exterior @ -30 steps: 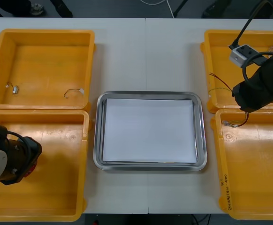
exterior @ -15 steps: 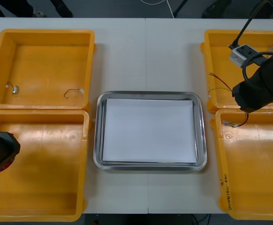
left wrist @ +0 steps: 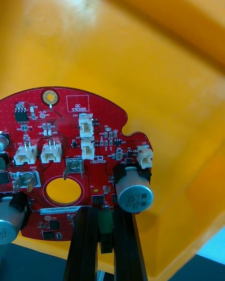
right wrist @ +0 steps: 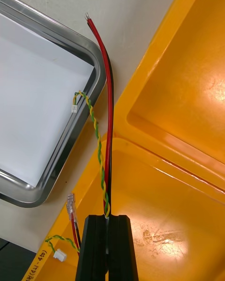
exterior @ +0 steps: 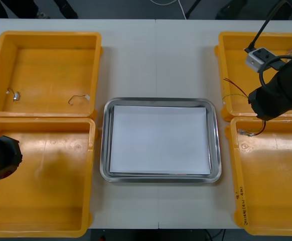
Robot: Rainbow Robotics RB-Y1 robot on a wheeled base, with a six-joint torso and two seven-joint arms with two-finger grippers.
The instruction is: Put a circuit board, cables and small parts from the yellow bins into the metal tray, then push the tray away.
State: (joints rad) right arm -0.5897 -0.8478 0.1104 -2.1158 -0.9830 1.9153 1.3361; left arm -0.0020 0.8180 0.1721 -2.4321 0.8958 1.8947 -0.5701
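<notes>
My left gripper (left wrist: pixel 101 243) is shut on the lower edge of a round red circuit board (left wrist: pixel 61 154), held up in front of the orange wall of a bin. From the front, that arm (exterior: pixel 0 158) hangs at the left edge of the near left yellow bin (exterior: pixel 50 211). My right gripper (right wrist: pixel 108 243) is shut on a red and yellow cable (right wrist: pixel 108 107) that rises from between its fingers; one white plug end (right wrist: pixel 74 107) hangs over the rim of the metal tray (right wrist: pixel 96 70). The right arm (exterior: pixel 279 93) hovers over the seam between the two right bins.
The metal tray (exterior: pixel 104 150), white inside, lies mid-table with nothing in it. The far left bin (exterior: pixel 45 37) holds a small metal part (exterior: pixel 14 94) and a thin wire piece (exterior: pixel 78 99). More cable ends (exterior: pixel 247 132) lie in the near right bin (exterior: pixel 271 201).
My left arm has drawn back toward the left edge of the near left bin and lifted a little, still holding the circuit board. The right arm and its cable have stayed put.
</notes>
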